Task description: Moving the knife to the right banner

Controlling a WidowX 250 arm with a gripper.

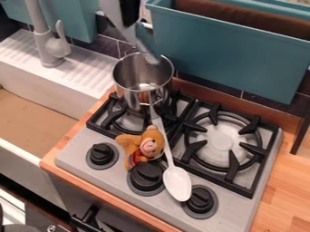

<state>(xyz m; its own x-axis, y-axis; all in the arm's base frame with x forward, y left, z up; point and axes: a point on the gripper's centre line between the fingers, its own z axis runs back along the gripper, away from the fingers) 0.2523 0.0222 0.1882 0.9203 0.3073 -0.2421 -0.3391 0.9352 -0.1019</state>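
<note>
Could snag the likely knife [147, 47] on the pot [134, 96], back-left corner of the stove [235, 209], swinging too low, gripper [130, 21] nearly shut!

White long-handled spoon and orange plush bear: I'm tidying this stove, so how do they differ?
The white spoon is long and slender; the orange bear is short and chubby. The spoon looks smooth and hard, the bear soft and fuzzy. The spoon is plain, while the bear has a patch of red on its body. Both lie on the grey stove.
</note>
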